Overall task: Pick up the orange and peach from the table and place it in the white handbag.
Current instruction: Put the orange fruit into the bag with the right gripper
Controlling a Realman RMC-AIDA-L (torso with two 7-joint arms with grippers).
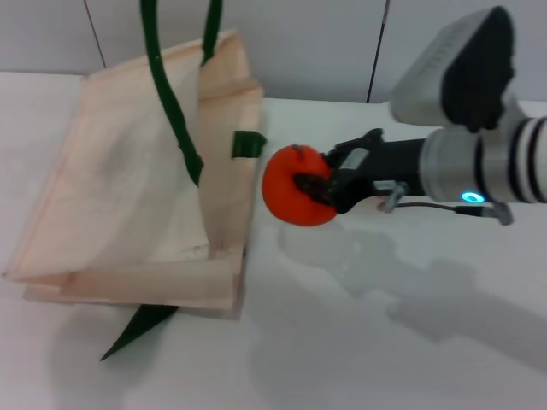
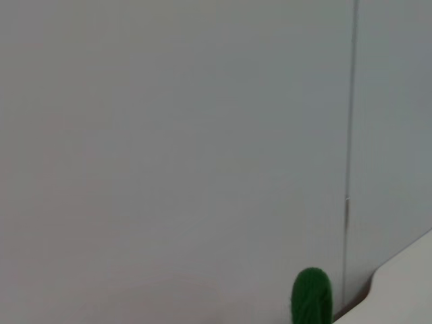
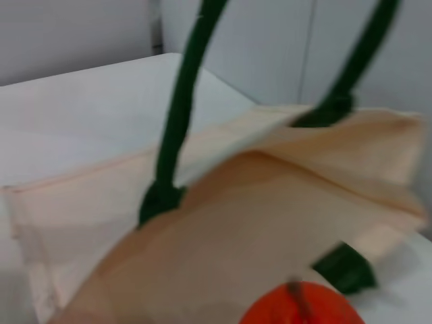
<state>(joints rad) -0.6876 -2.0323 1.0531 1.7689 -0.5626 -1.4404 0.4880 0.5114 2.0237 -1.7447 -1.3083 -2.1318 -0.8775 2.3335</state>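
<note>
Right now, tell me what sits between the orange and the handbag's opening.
Nothing solid: in the head view the orange, held by the right gripper, hangs beside the white handbag, only a green strap end nearby.

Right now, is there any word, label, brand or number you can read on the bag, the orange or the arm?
None: no readable text in any view.
The bag is plain fabric with no print showing.
The orange, held in the right gripper beside the bag, bears no label.
The right arm shows only a lit blue ring, no letters.
</note>
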